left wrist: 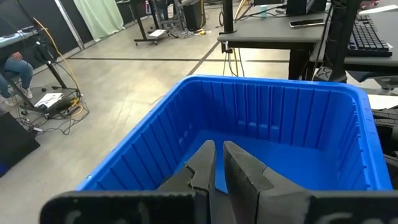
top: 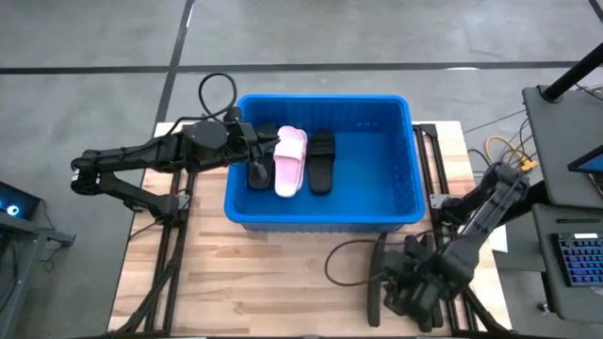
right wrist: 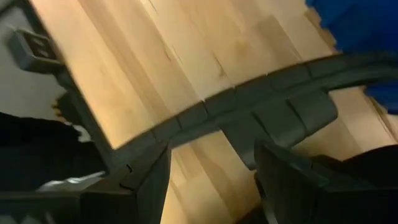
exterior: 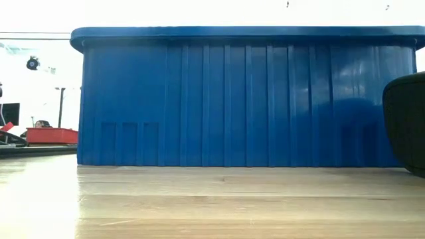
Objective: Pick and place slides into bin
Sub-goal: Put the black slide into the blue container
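Note:
The blue bin (top: pixel 320 222) stands at the table's middle; it also fills the low view (exterior: pixel 232 99) and the left wrist view (left wrist: pixel 273 112). Inside it, toward its left end, lie a pale pink slide (top: pixel 290 162) and two black slides (top: pixel 322 160) (top: pixel 260 171) on either side of it. My left gripper (top: pixel 256 149) (left wrist: pixel 217 168) reaches over the bin's left rim, shut, with nothing between its fingers. My right gripper (top: pixel 410 290) (right wrist: pixel 214 186) hangs open, slanting down, over the table's near right. A long black slide (right wrist: pixel 267 106) (top: pixel 377 281) lies just beyond its fingertips.
A black cable loop (top: pixel 339 264) hangs from my right arm over the wood in front of the bin. Bare boards (top: pixel 254 282) show at the near left. A dark rounded shape (exterior: pixel 406 126) sits at the low view's right edge. A desk with a keyboard (top: pixel 577 254) stands right of the table.

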{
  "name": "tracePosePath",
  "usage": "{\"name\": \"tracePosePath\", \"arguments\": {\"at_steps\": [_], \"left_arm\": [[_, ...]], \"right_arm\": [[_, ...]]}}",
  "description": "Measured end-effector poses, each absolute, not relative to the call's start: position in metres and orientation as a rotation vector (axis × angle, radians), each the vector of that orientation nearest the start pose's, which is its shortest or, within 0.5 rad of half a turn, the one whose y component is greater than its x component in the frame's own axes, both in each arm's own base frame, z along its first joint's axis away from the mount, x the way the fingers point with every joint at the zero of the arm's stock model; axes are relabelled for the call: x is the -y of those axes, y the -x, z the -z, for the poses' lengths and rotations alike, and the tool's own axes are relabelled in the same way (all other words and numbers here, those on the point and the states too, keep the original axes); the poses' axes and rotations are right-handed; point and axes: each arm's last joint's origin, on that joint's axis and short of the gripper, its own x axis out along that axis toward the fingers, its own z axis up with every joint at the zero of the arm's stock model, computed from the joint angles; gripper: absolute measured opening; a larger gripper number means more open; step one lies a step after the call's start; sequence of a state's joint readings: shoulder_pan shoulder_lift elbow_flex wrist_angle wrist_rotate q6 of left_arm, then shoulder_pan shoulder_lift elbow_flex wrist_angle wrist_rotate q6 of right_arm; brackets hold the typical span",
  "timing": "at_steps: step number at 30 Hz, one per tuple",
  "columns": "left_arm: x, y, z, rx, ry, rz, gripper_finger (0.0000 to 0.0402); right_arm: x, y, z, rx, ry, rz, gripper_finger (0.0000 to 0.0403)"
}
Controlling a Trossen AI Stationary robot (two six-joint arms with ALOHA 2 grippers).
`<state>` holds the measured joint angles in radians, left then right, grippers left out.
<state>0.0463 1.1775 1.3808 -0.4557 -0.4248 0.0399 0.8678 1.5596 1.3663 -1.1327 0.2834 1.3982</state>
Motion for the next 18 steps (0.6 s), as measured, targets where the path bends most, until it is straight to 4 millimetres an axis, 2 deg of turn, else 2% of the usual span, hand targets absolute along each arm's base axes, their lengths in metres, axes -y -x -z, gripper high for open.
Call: {"name": "tracePosePath", "arguments": {"at_steps": [7,18], "left_arm": [[-0.023,-0.235,-0.433,-0.255,-0.086,-0.463,0.0017],[-0.023,-0.234,-0.433,-0.255,-0.087,-0.463,0.0017]], "right_arm": [[-0.231,-0.200,-0.256,-1.316,-0.395,0.392,0.0219],[-0.234,-0.203,-0.227,-1.383,-0.241,0.524,0.0219]]}}
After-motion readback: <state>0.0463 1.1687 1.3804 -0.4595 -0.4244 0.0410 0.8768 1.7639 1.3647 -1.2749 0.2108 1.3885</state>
